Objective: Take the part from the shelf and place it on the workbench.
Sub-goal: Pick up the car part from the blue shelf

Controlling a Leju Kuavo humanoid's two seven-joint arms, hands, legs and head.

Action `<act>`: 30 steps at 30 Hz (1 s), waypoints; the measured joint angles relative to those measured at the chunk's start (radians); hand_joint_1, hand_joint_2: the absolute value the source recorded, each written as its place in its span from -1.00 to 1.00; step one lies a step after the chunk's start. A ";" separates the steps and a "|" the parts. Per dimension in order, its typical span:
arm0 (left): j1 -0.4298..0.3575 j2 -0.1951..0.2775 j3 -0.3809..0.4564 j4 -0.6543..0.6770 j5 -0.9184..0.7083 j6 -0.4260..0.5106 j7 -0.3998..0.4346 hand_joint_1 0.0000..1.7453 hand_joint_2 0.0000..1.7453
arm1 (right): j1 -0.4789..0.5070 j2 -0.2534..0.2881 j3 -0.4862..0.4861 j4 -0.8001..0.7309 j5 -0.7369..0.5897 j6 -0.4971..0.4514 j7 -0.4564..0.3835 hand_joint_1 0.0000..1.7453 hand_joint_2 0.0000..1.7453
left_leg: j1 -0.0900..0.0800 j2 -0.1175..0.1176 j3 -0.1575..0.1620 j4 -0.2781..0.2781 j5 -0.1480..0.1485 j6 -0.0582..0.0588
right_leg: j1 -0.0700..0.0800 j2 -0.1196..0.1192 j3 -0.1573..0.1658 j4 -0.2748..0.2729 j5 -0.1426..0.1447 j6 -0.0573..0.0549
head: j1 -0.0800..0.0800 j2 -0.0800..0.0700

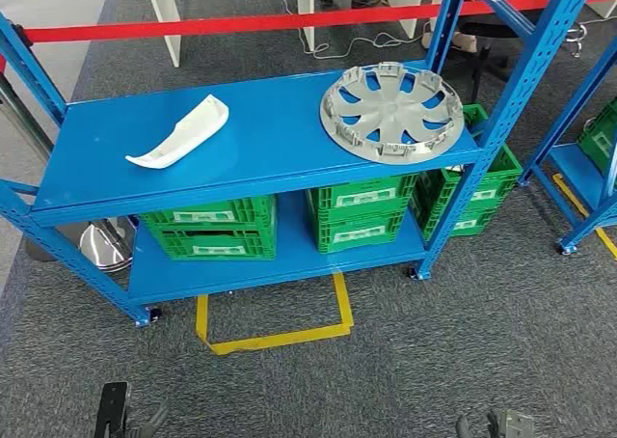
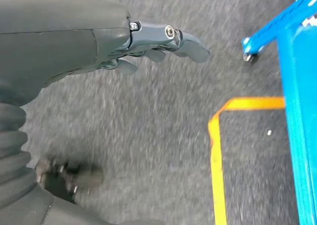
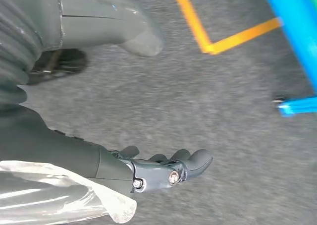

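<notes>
From the head view, a blue steel shelf (image 1: 277,139) stands on grey carpet, and two parts lie on its upper deck, well apart. Toward the left end rests a white curved plastic trim piece (image 1: 178,134), long and slightly bowed, lying flat with nothing touching it. Toward the right end lies a round silver plastic wheel cover (image 1: 391,110) with spokes and clips around its rim, its edge slightly past the front lip of the deck. On the lower deck sit green slatted plastic crates (image 1: 211,228), stacked in pairs, more of them further right. A red horizontal bar (image 1: 240,23) runs behind the shelf, and yellow floor tape (image 1: 277,337) marks a rectangle on the carpet in front of it.

At the bottom edge of the head view just the tips of the two hands appear, too little there to judge their posture. The wrist views supply it. The left hand (image 2: 149,41) hangs over the carpet with its fingers stretched out straight and apart from the thumb, holding nothing; the yellow tape corner and a blue shelf foot lie beyond it. The right hand (image 3: 164,168) likewise hangs over bare carpet, fingers extended and thumb spread away, empty, with clear plastic wrap (image 3: 56,195) around the arm behind it.
</notes>
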 joint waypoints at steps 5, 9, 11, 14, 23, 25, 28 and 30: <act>-0.006 -0.001 0.037 0.008 -0.091 0.065 -0.008 -1.00 -1.00 | 0.001 0.011 0.009 -0.082 0.004 -0.008 -0.030 -1.00 -1.00 | 0.000 0.000 0.000 0.000 0.000 0.000 | 0.000 0.000 0.000 0.000 0.000 0.000 | 0.000 0.000; -0.011 -0.001 0.069 0.033 -0.183 0.114 -0.003 -1.00 -1.00 | 0.001 0.011 0.048 -0.171 0.001 -0.030 -0.049 -1.00 -1.00 | 0.000 0.000 0.000 0.000 0.000 0.000 | 0.000 0.000 0.000 0.000 0.000 0.000 | 0.000 0.000; -0.013 -0.001 0.083 0.048 -0.227 0.134 0.006 -1.00 -1.00 | 0.000 0.011 0.074 -0.217 -0.003 -0.044 -0.056 -1.00 -1.00 | 0.000 0.000 0.000 0.000 0.000 0.000 | 0.000 0.000 0.000 0.000 0.000 0.000 | 0.000 0.000; -0.017 -0.001 0.104 0.074 -0.293 0.164 0.024 -1.00 -1.00 | -0.003 0.005 0.118 -0.285 -0.008 -0.068 -0.065 -1.00 0.00 | 0.000 0.000 0.000 0.000 0.000 0.000 | 0.000 0.000 0.000 0.000 0.000 0.000 | 0.000 0.000; -0.033 -0.001 0.167 0.152 -0.467 0.242 0.063 -1.00 -1.00 | -0.046 -0.045 0.279 -0.489 -0.009 -0.138 -0.080 -1.00 1.00 | 0.000 0.000 0.000 0.001 0.001 0.001 | 0.000 0.000 0.000 0.000 0.001 0.000 | 0.000 0.000; -0.038 -0.001 0.181 0.170 -0.503 0.257 0.067 -1.00 -1.00 | -0.059 -0.060 0.319 -0.533 -0.008 -0.153 -0.081 -1.00 1.00 | 0.000 0.000 0.000 0.001 0.001 0.001 | 0.000 0.000 0.000 0.000 0.001 0.000 | 0.000 0.000; -0.044 0.000 0.201 0.196 -0.554 0.275 0.071 -1.00 -1.00 | -0.088 -0.088 0.380 -0.593 -0.005 -0.173 -0.081 -1.00 1.00 | 0.000 0.000 -0.001 0.001 0.001 0.001 | 0.000 0.000 0.000 0.001 0.001 0.001 | 0.000 0.000; -0.049 0.001 0.214 0.212 -0.587 0.280 0.075 -1.00 -1.00 | -0.116 -0.109 0.424 -0.628 -0.002 -0.182 -0.079 -1.00 1.00 | 0.000 0.000 -0.001 0.001 0.001 0.001 | 0.000 0.000 0.000 0.001 0.001 0.001 | 0.000 0.000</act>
